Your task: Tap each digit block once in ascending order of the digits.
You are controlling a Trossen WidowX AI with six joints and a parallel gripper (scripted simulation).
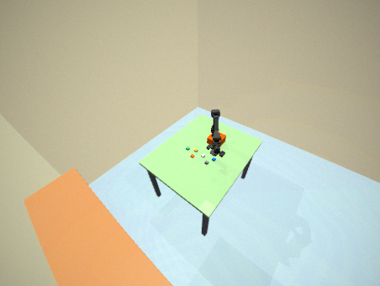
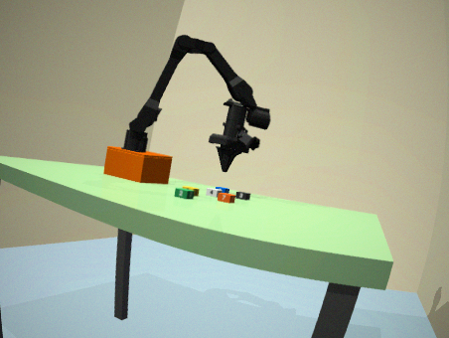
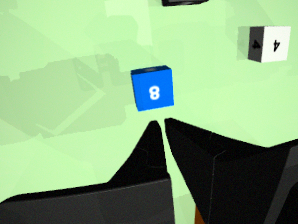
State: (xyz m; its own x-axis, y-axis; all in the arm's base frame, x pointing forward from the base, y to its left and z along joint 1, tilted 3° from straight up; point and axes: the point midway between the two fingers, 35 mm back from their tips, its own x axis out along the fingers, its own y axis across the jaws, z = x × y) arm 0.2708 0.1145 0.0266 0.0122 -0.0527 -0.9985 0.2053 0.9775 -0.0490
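Apparently late — clenched, empty gripper (image 3: pixel 160 123) hovers above blue 8 block (image 3: pixel 153 88); lower-numbered blocks presumably tapped.

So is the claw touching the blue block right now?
No, the shut claw hangs above the blue block, with a clear gap in the exterior view.

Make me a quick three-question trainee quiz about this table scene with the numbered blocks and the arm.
1. True or false: the end effector is shut and holds nothing.
2. In the wrist view, which digit is printed on the small blue cube block just ahead of the fingertips? A) 3 B) 4 C) 8
3. Fill in: in the exterior view the end effector hangs ____ the blocks on the light green table, touching none.

Key: 1 true; 2 C; 3 above.
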